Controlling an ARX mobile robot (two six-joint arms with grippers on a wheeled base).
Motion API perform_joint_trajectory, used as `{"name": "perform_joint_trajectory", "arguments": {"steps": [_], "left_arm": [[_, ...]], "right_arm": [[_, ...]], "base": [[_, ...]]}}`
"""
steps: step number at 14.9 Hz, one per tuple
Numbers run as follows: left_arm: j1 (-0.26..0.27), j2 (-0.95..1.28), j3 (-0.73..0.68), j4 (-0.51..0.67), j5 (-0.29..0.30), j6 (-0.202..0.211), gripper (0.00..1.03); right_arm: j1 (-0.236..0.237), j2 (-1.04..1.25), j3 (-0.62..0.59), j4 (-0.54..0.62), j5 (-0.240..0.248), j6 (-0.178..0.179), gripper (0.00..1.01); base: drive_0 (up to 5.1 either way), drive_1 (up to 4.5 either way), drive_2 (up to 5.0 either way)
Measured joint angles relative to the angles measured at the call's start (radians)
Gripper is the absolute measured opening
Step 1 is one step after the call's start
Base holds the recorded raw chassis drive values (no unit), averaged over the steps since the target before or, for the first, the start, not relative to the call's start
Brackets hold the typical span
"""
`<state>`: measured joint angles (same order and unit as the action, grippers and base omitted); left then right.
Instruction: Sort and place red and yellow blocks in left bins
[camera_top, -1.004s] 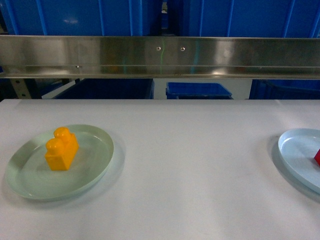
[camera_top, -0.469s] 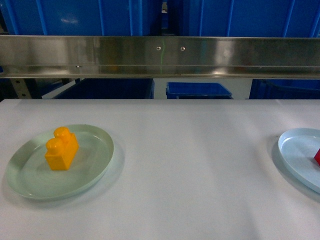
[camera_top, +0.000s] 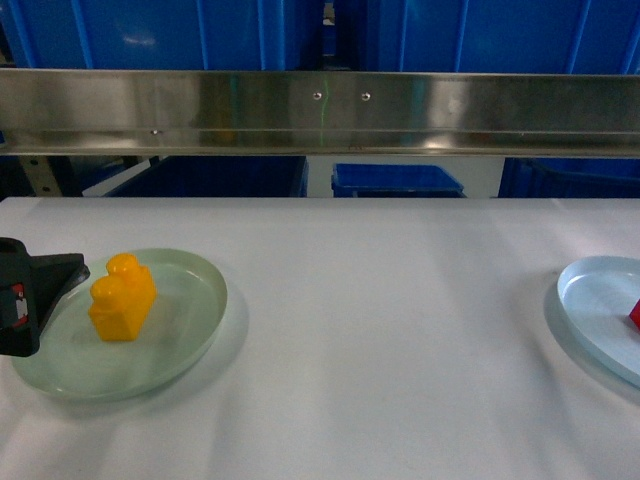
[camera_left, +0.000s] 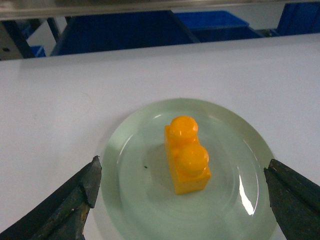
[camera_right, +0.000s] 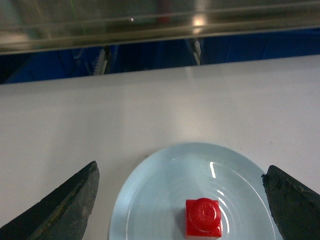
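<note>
1. White table (camera_top: 400, 330): a plain white surface filling the lower part of the head view; both plates rest on it, well apart, one at the left and one at the right edge.
2. Pale green plate (camera_top: 190, 300): round and shallow, on the left side of the table.
3. Orange-yellow block (camera_top: 122, 298): a toy brick with two round studs on top, standing upright near the middle of the pale green plate; the left wrist view (camera_left: 186, 161) shows it lengthwise, one stud behind the other.
4. Left gripper (camera_left: 182, 197): jaws spread wide. In the left wrist view its two dark fingers (camera_left: 75, 200) sit at the lower corners, one on either side of the green plate, with the block between them and touching neither. In the head view only a dark part of it (camera_top: 30, 295) shows at the left edge, over the plate's left rim.
5. Pale blue plate (camera_right: 165, 195): round, at the right edge of the table, cut off by the frame in the head view (camera_top: 590, 300).
6. Red block (camera_right: 203, 218): a small brick with one round stud, resting on the pale blue plate; only a sliver (camera_top: 635, 314) shows in the head view.
7. Right gripper (camera_right: 180, 205): jaws spread wide, dark fingers at the lower corners of the right wrist view, flanking the blue plate and clear of the red block.
8. Steel rail (camera_top: 320, 112): a brushed metal beam across the far side of the table.
9. Blue crates (camera_top: 180, 35): large ribbed bins above and behind the rail.
</note>
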<state>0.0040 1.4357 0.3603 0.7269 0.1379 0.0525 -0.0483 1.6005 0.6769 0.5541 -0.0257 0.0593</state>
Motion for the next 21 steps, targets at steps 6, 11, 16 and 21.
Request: {"name": "perform_joint_trajectory", "arguments": {"steps": [6, 11, 16, 21], "left_arm": [[0.019, -0.058, -0.002, 0.064, -0.023, -0.027, 0.98], [0.019, -0.058, -0.002, 0.063, -0.022, -0.027, 0.98], [0.019, -0.058, -0.002, 0.063, -0.022, -0.027, 0.98], [0.02, -0.058, -0.002, 0.064, -0.022, -0.027, 0.98]], "right_arm": [[0.014, -0.043, -0.014, 0.033, -0.005, 0.0, 0.98], [0.014, 0.268, 0.276, -0.082, -0.059, -0.03, 0.98], [-0.146, 0.328, 0.378, -0.279, -0.077, -0.042, 0.98], [-0.113, 0.344, 0.377, -0.312, -0.128, -0.008, 0.98]], "base": [[0.0, 0.0, 0.0], [0.0, 0.0, 0.0], [0.0, 0.0, 0.0], [0.0, 0.0, 0.0]]}}
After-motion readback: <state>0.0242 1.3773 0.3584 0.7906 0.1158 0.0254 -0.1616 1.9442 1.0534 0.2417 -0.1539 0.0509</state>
